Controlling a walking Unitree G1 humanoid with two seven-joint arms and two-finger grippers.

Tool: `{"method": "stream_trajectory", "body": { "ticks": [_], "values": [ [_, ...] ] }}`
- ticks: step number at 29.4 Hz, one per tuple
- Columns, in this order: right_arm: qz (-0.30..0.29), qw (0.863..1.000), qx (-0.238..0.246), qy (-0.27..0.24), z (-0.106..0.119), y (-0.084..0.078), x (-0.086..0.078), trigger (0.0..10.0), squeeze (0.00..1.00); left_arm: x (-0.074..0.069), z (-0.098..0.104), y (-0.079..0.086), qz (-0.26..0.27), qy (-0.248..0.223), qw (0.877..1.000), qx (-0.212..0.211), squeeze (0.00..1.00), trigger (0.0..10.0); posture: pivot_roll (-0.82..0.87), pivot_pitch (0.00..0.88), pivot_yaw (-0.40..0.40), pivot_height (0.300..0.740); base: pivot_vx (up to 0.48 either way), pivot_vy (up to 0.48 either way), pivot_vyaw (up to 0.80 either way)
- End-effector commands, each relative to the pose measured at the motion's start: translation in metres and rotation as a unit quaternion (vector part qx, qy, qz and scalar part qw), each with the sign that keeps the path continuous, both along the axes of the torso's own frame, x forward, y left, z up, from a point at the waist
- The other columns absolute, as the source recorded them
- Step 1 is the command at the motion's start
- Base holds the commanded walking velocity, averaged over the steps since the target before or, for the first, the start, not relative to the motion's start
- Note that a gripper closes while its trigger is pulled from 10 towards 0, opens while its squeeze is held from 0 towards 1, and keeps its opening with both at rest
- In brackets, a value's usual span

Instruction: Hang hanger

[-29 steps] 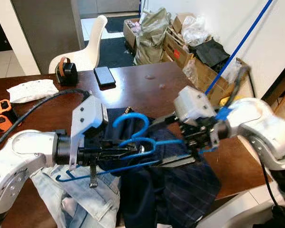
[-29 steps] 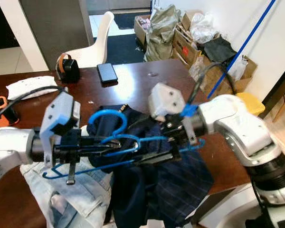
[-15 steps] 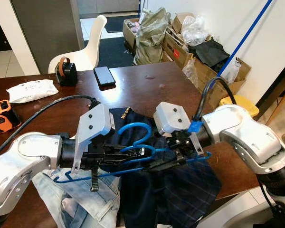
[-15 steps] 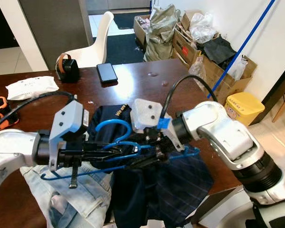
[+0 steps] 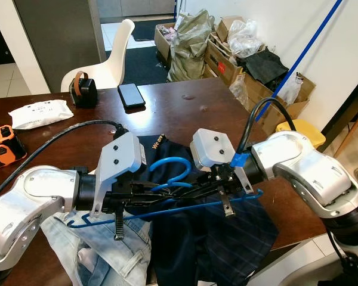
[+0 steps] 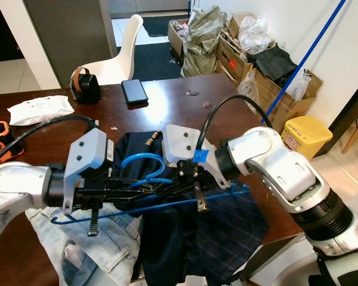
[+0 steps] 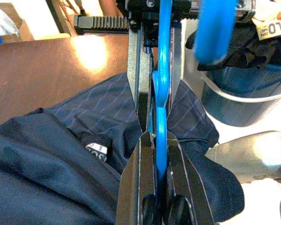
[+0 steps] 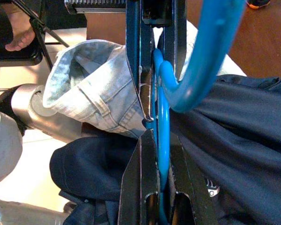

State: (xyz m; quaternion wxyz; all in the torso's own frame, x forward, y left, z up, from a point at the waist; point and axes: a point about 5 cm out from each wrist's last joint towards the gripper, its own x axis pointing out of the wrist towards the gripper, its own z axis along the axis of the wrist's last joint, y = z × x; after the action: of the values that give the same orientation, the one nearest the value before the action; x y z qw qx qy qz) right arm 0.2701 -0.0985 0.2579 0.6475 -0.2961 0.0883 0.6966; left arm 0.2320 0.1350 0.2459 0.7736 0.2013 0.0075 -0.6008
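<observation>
Blue hanger (image 5: 167, 182) held above the table (image 5: 185, 110), gripped from both sides at the neck just under the hook. Left gripper (image 5: 158, 192) clamped on hanger wire, fingers pointing toward the right gripper (image 5: 188, 187), which is clamped on the same wire from the opposite side; fingertips of the two nearly meet. In both wrist views the blue wire runs straight between the closed black fingers (image 7: 143, 140), hook curving off just past the tips. Hanger's bottom bar runs below both grippers, from under the left wrist to under the right wrist. Dark navy garment (image 5: 221, 238) lies directly under both grippers, draped over the table edge. Light jeans (image 5: 101, 250) under the left arm. Beyond the grippers on the table: phone (image 5: 131, 94), black case with brown strap (image 5: 82, 89), white packet (image 5: 39, 113), orange device (image 5: 0, 146). White chair (image 5: 110, 59) behind the table.
</observation>
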Motion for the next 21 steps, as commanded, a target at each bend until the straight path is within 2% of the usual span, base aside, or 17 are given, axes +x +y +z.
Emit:
{"method": "stream_trajectory", "body": {
  "ticks": [1, 3, 4, 5, 6, 10, 11, 12, 14, 16, 17, 19, 20, 21],
  "values": [
    [-0.005, 1.0, -0.01, 0.002, -0.004, 0.0, 0.001, 0.0, 0.0, -0.003, 0.001, -0.002, -0.017, -0.012, 1.0, 0.021, 0.0, 10.0, 0.08, 0.068, -0.014, 0.74, 0.0, 0.0, 0.0],
    [-0.006, 1.0, -0.01, 0.001, -0.004, 0.0, 0.001, 0.0, 0.0, -0.003, 0.001, -0.003, -0.019, -0.016, 1.0, 0.017, 0.0, 10.0, 0.08, 0.066, -0.014, 0.74, 0.0, 0.0, 0.0],
    [-0.007, 1.0, -0.01, 0.001, -0.004, 0.0, 0.001, 0.0, 0.0, -0.003, 0.002, -0.004, -0.02, -0.016, 1.0, 0.01, 0.8, 10.0, 0.08, 0.066, -0.014, 0.74, 0.0, 0.0, 0.0],
    [-0.007, 1.0, -0.01, 0.001, -0.004, 0.0, 0.001, 0.0, 0.0, -0.003, 0.002, -0.004, -0.02, -0.016, 1.0, 0.01, 0.8, 10.0, 0.08, 0.066, -0.014, 0.74, 0.0, 0.0, 0.0],
    [-0.007, 1.0, -0.01, 0.0, -0.005, 0.0, 0.002, 0.0, 0.0, -0.003, 0.004, -0.004, -0.019, -0.012, 1.0, 0.001, 1.0, 10.0, 0.08, 0.064, -0.015, 0.74, 0.0, 0.0, 0.0],
    [-0.009, 1.0, -0.006, -0.001, -0.004, 0.0, 0.002, 0.0, 0.0, 0.0, 0.008, -0.002, -0.01, -0.017, 1.0, -0.008, 1.0, 10.0, 0.08, 0.066, -0.014, 0.74, 0.0, 0.0, 0.0],
    [-0.011, 1.0, 0.009, 0.0, -0.001, -0.001, 0.003, 0.0, 0.0, 0.003, 0.016, 0.007, 0.006, -0.03, 0.999, -0.017, 1.0, 10.0, 0.08, 0.068, -0.015, 0.74, 0.0, 0.0, 0.0],
    [-0.011, 1.0, 0.009, 0.0, -0.001, -0.001, 0.003, 0.0, 0.0, 0.003, 0.016, 0.007, 0.006, -0.03, 0.999, -0.017, 1.0, 10.0, 0.08, 0.068, -0.015, 0.74, 0.0, 0.0, 0.0],
    [-0.016, 0.999, 0.043, 0.005, 0.006, -0.006, 0.004, 0.0, 0.0, 0.006, 0.039, 0.026, 0.034, -0.066, 0.996, -0.042, 1.0, 10.0, 0.08, 0.069, -0.016, 0.74, 0.0, 0.0, 0.0],
    [-0.016, 0.999, 0.043, 0.005, 0.006, -0.006, 0.004, 0.0, 0.0, 0.006, 0.039, 0.026, 0.034, -0.066, 0.996, -0.042, 1.0, 10.0, 0.08, 0.069, -0.016, 0.74, 0.0, 0.0, 0.0],
    [-0.019, 0.998, 0.062, 0.007, 0.011, -0.011, 0.005, 0.0, 0.0, 0.005, 0.052, 0.035, 0.041, -0.083, 0.994, -0.064, 1.0, 10.0, 0.08, 0.072, -0.018, 0.74, 0.0, 0.0, 0.0],
    [-0.043, 0.992, 0.119, 0.011, 0.021, -0.026, 0.013, 0.0, 0.0, 0.004, 0.091, 0.06, 0.078, -0.141, 0.976, -0.147, 1.0, 10.0, 0.08, 0.076, -0.018, 0.74, 0.0, 0.0, 0.0],
    [-0.043, 0.992, 0.119, 0.011, 0.021, -0.026, 0.013, 0.0, 0.0, 0.004, 0.091, 0.06, 0.078, -0.141, 0.976, -0.147, 1.0, 10.0, 0.08, 0.076, -0.018, 0.74, 0.0, 0.0, 0.0],
    [-0.067, 0.986, 0.153, 0.011, 0.025, -0.034, 0.02, 0.0, 0.0, 0.006, 0.103, 0.073, 0.116, -0.168, 0.962, -0.183, 1.0, 10.0, 0.08, 0.079, -0.015, 0.74, 0.0, 0.0, 0.0]
  ]
}}
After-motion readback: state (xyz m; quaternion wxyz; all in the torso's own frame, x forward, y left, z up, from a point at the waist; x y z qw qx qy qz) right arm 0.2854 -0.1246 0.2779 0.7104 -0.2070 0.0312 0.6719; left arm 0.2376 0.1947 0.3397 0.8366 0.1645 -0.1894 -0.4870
